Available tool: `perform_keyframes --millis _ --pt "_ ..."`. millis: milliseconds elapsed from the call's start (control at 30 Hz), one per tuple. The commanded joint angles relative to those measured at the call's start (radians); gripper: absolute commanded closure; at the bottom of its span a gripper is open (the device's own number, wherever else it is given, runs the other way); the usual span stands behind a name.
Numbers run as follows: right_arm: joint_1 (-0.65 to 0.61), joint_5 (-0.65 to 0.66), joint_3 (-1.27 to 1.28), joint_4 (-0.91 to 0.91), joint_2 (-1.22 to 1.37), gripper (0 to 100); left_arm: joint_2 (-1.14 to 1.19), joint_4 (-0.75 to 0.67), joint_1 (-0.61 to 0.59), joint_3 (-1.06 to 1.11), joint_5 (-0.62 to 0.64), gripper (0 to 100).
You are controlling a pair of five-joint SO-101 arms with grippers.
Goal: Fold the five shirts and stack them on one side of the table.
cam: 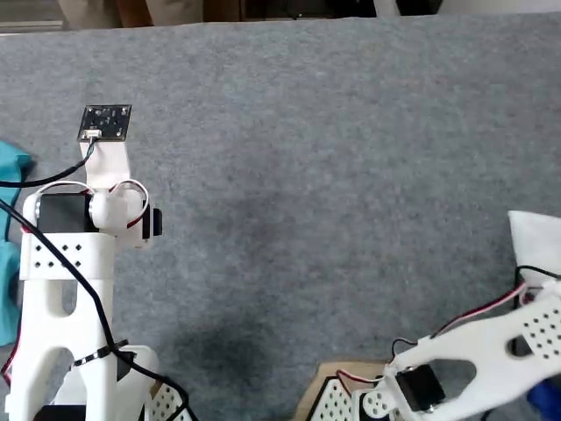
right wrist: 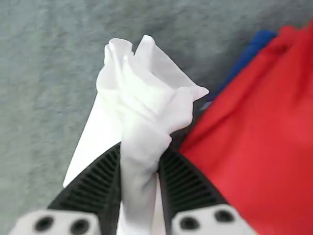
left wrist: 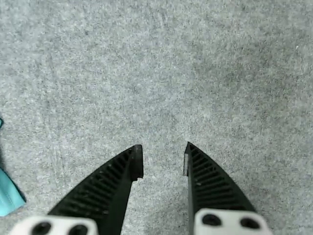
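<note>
My right gripper (right wrist: 141,156) is shut on a bunched white shirt (right wrist: 142,98), whose cloth sticks out past the fingertips. Beside it lie a red shirt (right wrist: 259,147) and a blue shirt (right wrist: 249,54) partly under the red one. In the high view the white shirt (cam: 535,241) shows at the right edge above the right arm (cam: 491,351). My left gripper (left wrist: 163,159) hangs open over bare grey felt with nothing between its fingers. A teal shirt (cam: 10,167) lies at the left edge, next to the left arm (cam: 79,254); a teal shirt corner (left wrist: 7,196) shows in the left wrist view.
The grey felt table (cam: 333,158) stretches wide between the two arms. The table's far edge (cam: 263,22) runs along the back.
</note>
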Motion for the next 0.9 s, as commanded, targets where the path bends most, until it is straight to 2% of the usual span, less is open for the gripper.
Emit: perform_keyframes --millis 0,200,400,700,867 --pt "0.061 0.055 -0.053 -0.025 -0.127 99.5 -0.028 0.006 0.005 -0.052 0.003 85" --pt "0.153 0.109 -0.124 -0.092 -0.128 99.5 -0.03 0.006 0.0 -0.043 0.003 85" --pt "0.179 0.137 -0.189 -0.103 -0.162 99.5 -0.03 0.006 0.005 -0.048 0.003 85" --pt "0.252 0.138 -0.18 -0.049 -0.206 99.5 -0.03 0.006 0.0 -0.046 0.003 85" --pt "0.294 0.213 -0.18 0.0 -0.165 99.5 -0.03 0.006 0.0 -0.051 0.003 85"
